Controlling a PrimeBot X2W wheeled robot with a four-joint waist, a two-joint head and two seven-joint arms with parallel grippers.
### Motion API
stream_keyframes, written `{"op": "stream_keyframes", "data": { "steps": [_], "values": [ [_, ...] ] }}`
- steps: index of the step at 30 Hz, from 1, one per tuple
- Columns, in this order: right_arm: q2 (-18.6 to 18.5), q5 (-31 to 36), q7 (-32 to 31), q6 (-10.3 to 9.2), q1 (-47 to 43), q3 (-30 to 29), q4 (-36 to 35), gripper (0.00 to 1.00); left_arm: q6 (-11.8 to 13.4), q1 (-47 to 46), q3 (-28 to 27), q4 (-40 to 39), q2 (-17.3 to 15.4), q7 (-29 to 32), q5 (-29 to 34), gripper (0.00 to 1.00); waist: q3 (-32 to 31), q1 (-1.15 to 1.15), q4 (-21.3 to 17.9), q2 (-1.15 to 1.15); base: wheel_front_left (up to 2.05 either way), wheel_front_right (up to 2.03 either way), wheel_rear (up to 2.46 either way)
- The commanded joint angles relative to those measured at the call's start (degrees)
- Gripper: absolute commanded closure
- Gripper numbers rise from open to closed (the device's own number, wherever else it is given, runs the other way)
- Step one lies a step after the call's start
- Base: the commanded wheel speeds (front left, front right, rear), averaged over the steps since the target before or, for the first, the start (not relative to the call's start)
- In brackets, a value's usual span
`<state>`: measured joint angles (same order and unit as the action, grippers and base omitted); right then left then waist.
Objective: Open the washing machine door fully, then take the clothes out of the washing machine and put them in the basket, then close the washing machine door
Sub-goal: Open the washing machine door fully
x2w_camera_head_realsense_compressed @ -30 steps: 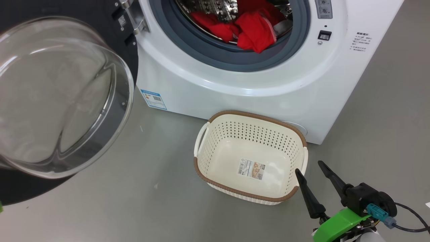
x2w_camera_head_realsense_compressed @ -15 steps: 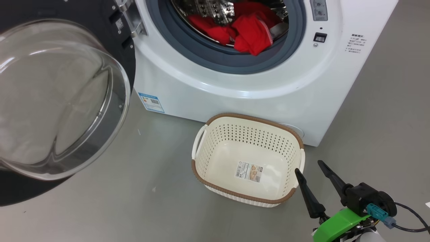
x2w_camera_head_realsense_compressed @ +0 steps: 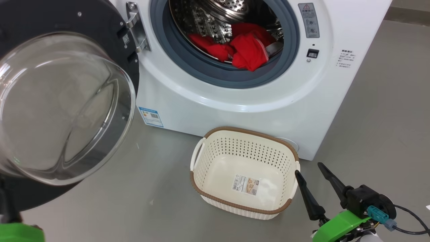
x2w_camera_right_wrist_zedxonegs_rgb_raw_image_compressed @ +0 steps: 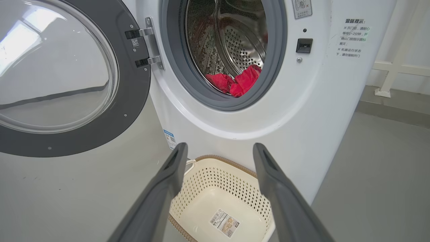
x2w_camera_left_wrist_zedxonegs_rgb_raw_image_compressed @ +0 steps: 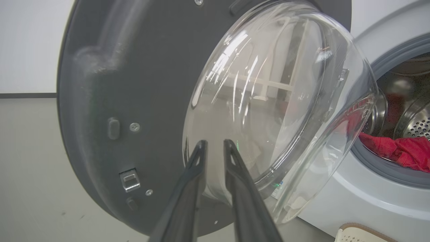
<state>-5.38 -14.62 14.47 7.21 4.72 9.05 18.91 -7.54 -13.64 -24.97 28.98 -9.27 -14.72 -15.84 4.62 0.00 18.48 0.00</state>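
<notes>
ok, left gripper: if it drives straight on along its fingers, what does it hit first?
Most likely the washing machine door: the left gripper points at the lower part of its glass bowl window, with nothing between. How far off is unclear.

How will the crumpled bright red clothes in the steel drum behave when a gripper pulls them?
The bright red clothes lie crumpled in soft folds, so likely floppy: they should drape, not lift as one lump. A fold reaches the grey rubber gasket, so it may drag there. The pieces overlap; one pinch may bring several.
</notes>
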Motion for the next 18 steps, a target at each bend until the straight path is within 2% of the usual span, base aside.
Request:
{"op": "stream_keyframes", "data": {
  "steps": [1, 3, 6, 7, 18],
  "values": [
    [-0.1, -0.8, 0.5, 0.28, 0.2, 1.0, -1.6, 0.00, 0.1, 1.4, -0.2, -3.2, -1.4, -0.3, -0.7, 0.63, -0.6, 0.00, -0.4, 0.00, 0.00, 0.00, 0.00],
    [-0.2, -1.1, 0.5, 0.28, -0.1, 0.8, -1.7, 0.00, 0.1, 3.3, 1.6, -5.4, -0.9, -0.3, -0.5, 0.51, -0.8, 0.00, -0.6, 0.00, 0.00, 0.00, 0.00],
    [-0.1, -1.3, 0.5, 0.28, -0.6, 0.6, -1.9, 0.00, 0.1, 5.9, 3.4, -7.9, 0.1, -0.3, -0.9, 0.04, -1.5, 0.00, -1.3, 0.00, 0.00, 0.00, 0.00],
    [0.0, -1.3, 0.5, 0.28, -0.7, 0.5, -1.9, 0.00, 0.1, 6.6, 4.3, -8.8, 0.4, -0.3, -1.1, 0.00, -1.6, 0.00, -1.6, 0.00, 0.00, 0.00, 0.00],
    [0.3, -1.0, 0.5, 0.28, -1.9, -1.4, -3.0, 0.00, 0.1, 12.0, 13.9, -15.5, -0.1, -0.3, -2.8, 0.00, -1.6, 0.00, -6.1, 0.00, 0.00, 0.00, 0.00]
  ]
}}
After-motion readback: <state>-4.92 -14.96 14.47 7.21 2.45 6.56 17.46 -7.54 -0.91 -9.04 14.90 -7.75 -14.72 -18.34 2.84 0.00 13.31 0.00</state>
